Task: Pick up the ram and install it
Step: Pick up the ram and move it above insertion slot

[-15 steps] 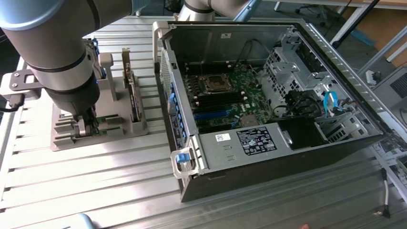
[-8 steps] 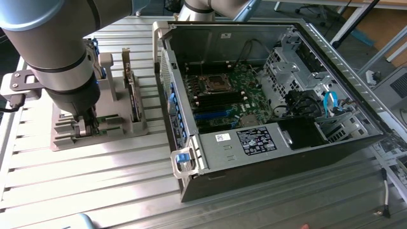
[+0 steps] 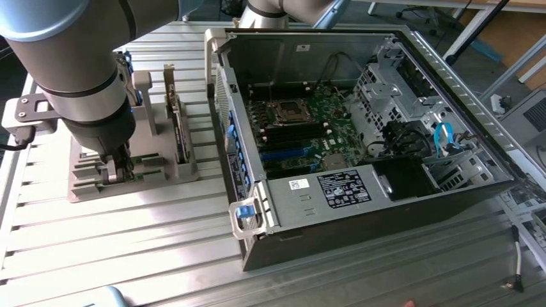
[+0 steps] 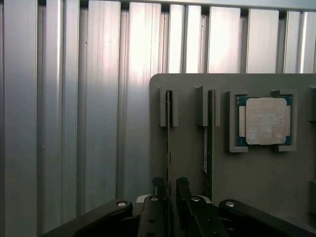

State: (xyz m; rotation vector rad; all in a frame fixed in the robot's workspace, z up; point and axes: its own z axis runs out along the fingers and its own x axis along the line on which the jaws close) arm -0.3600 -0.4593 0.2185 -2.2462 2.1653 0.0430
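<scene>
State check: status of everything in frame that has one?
gripper: open, fingers either side of the ram
ram: on edge in a slot of the holder, not lifted
second ram stick: on edge in the next slot
processor chip: flat in its recess
computer case: side open, motherboard exposed

The desk [image 3: 128, 243] is a ribbed metal surface of long parallel slats. A grey slotted holder [image 3: 175, 173] stands directly on it toward the exterior view's left, and just beside it an open computer case [image 3: 358, 236] lies on its side. A thin grey cable [image 3: 520, 256] lies on the slats at the exterior view's right.
</scene>
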